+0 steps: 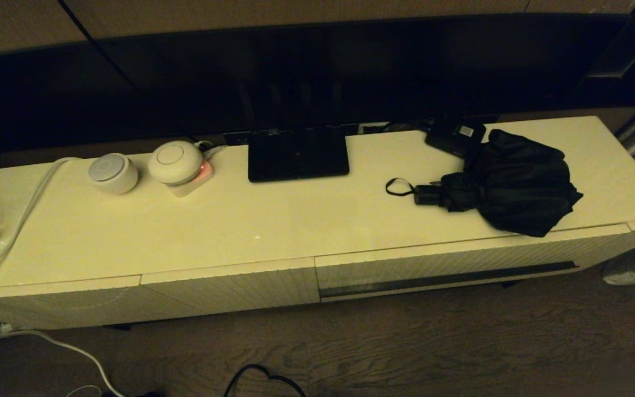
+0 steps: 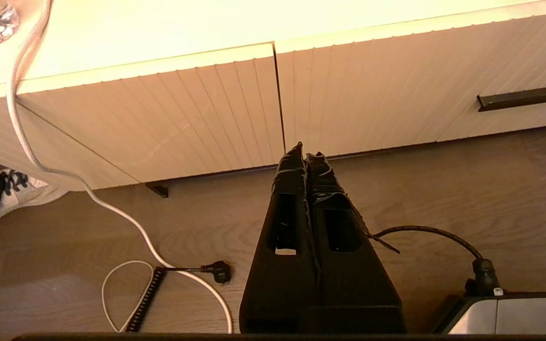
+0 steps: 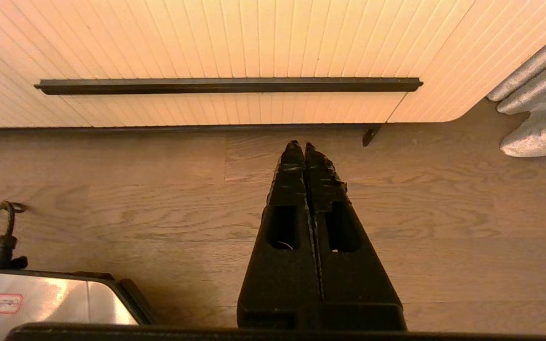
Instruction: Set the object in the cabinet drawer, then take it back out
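Observation:
The object, a black folding umbrella (image 1: pixel 510 184), lies on the right part of the cabinet top (image 1: pixel 229 226), its handle and strap loop (image 1: pixel 399 188) pointing left. The cabinet drawer (image 1: pixel 461 262) below it is closed, with a ribbed cream front and a long dark slot (image 3: pixel 228 85). My right gripper (image 3: pixel 304 147) is shut and empty, low over the floor in front of that drawer. The left gripper (image 2: pixel 305 150) is shut too and holds nothing, low before the shorter ribbed fronts (image 2: pixel 197 118). Neither arm shows in the head view.
On the cabinet top stand two round white devices (image 1: pixel 112 172) (image 1: pixel 175 161), a flat black stand (image 1: pixel 297 155) and a small black box with a white label (image 1: pixel 455 136). A white cable (image 1: pixel 3 259) hangs off the left end. Cables (image 2: pixel 178 272) and the robot base (image 3: pixel 40 298) are on the floor.

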`<state>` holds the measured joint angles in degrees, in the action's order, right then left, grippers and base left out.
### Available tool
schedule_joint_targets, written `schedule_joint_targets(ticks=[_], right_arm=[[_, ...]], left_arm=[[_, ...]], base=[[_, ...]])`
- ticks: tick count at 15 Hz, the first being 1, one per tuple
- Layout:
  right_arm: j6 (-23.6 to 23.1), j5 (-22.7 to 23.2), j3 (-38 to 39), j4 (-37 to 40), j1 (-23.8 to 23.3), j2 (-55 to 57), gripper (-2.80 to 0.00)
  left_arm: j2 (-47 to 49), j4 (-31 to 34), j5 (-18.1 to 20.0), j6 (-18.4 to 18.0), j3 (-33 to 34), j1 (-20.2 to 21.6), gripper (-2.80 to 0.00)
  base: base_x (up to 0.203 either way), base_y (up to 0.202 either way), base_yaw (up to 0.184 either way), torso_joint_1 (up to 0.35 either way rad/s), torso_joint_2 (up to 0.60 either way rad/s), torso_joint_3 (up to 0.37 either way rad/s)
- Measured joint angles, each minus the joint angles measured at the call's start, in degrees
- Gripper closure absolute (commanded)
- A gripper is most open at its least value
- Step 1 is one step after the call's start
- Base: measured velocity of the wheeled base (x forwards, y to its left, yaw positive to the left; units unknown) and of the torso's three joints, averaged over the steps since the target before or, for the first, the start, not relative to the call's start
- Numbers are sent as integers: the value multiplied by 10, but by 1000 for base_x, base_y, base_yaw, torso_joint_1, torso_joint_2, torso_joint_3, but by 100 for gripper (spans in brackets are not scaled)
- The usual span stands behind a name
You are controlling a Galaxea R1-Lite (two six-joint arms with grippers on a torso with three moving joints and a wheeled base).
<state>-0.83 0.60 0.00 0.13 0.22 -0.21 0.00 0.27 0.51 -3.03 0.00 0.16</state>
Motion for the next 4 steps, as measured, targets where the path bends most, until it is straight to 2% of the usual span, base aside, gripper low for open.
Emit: schedule_joint_targets(ticks=[4], right_arm=[[4,0,0,-1,0,0,0]], left_arm=[[0,0,0,0,0,0,0]], base=[[0,0,0,0,0,0]])
